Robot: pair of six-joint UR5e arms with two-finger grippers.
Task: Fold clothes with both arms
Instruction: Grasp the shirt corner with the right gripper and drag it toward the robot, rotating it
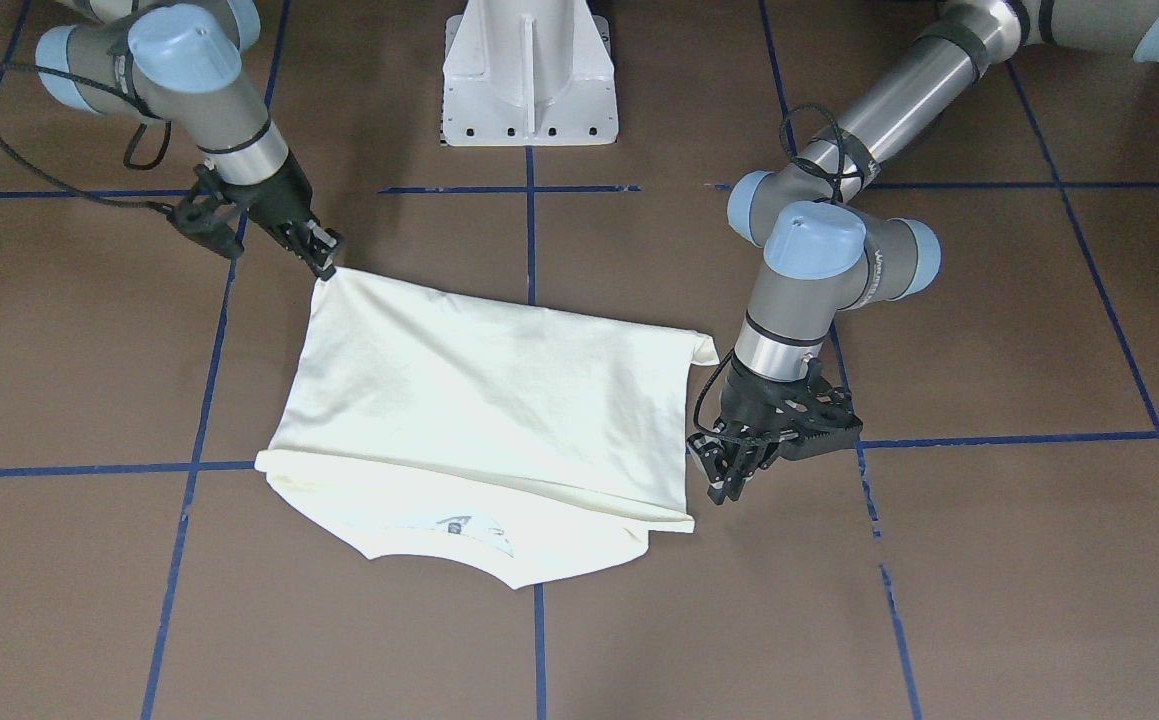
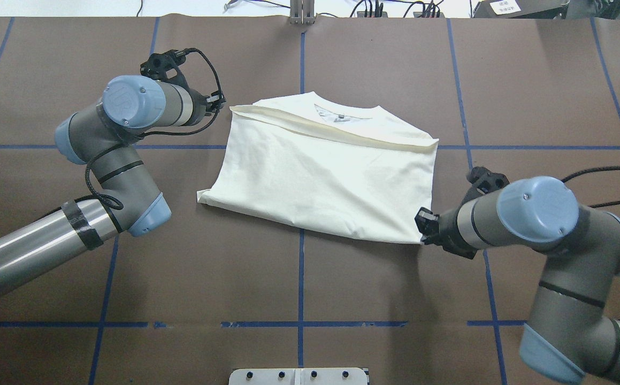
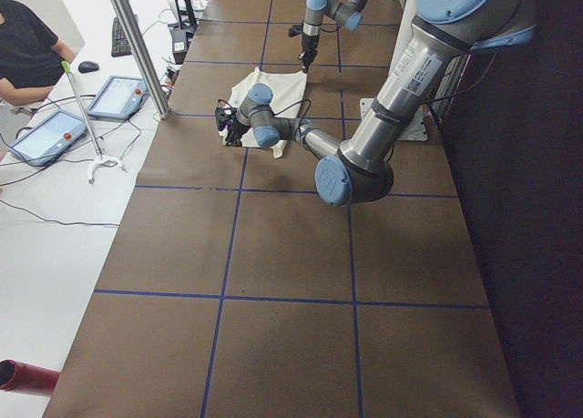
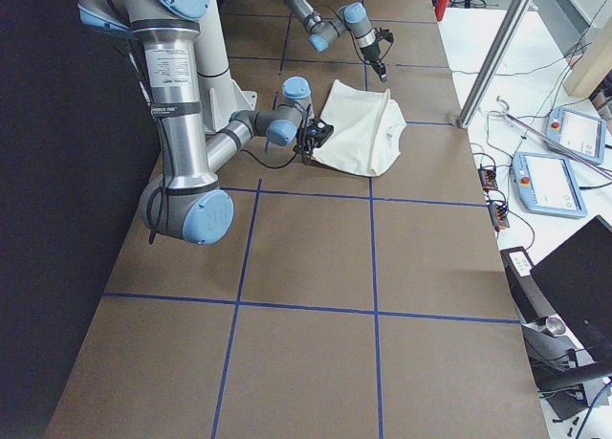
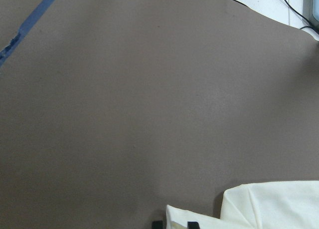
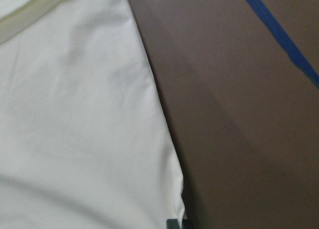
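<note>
The cream-white T-shirt (image 1: pixel 479 400) (image 2: pixel 326 176) lies folded over at the table's middle, its collar and label (image 2: pixel 336 115) on the far side. The cat print is partly visible. My right gripper (image 1: pixel 324 262) (image 2: pixel 421 227) is shut on the shirt's near right corner and holds it slightly lifted, so the cloth looks taut there; the right wrist view (image 6: pixel 179 224) shows its tips close together at the cloth's edge. My left gripper (image 1: pixel 729 485) (image 2: pixel 220 101) hovers at the far left corner of the fold. In the left wrist view (image 5: pixel 175 224) its tips stand slightly apart over the cloth (image 5: pixel 274 206).
The white pedestal base (image 1: pixel 529 80) (image 2: pixel 299 376) stands at the robot's side of the brown table, which carries blue tape lines (image 2: pixel 301 267). A metal post (image 3: pixel 137 45), tablets and cables are beyond the far edge.
</note>
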